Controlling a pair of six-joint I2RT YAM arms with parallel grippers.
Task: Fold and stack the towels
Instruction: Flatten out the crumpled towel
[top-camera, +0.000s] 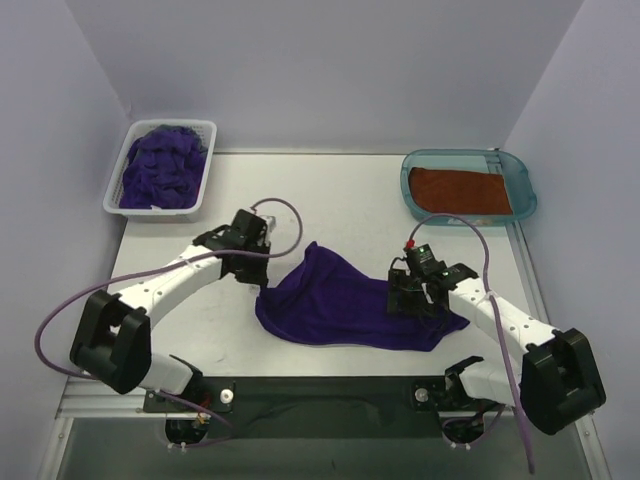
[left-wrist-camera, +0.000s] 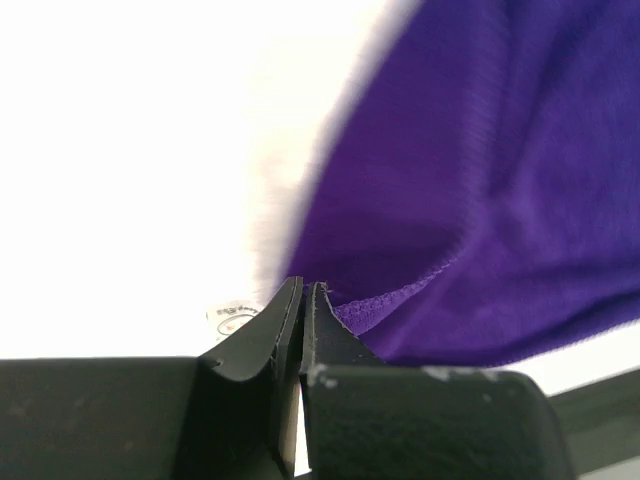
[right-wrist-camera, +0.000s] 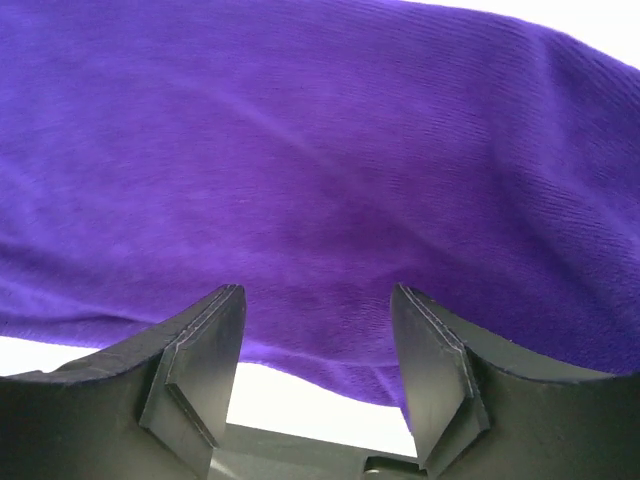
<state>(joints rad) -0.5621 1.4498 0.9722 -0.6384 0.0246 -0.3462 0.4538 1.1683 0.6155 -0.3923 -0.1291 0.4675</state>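
Near the middle of the table, between the two arms, one purple towel (top-camera: 350, 305) lies loosely spread and not folded yet. More purple towels (top-camera: 160, 165) sit heaped in the white basket (top-camera: 112, 200) at the far left, and the orange towel (top-camera: 455, 190) lies flat in the teal tray (top-camera: 522, 208) at the far right.

Our left claw (left-wrist-camera: 303, 290) is squeezed almost shut right at the towel's hem corner. Our right claw (right-wrist-camera: 318, 295) stands wide apart with cloth in front of the gap, gripping nothing we can see.

Our worry is that the left jaws are closed on just the edge of the hem. A thin pinch could slip and bunch the towel.

From the top view we only get that each claw sits at one end of the towel. How the jaws actually stand only shows up in the wrist views.
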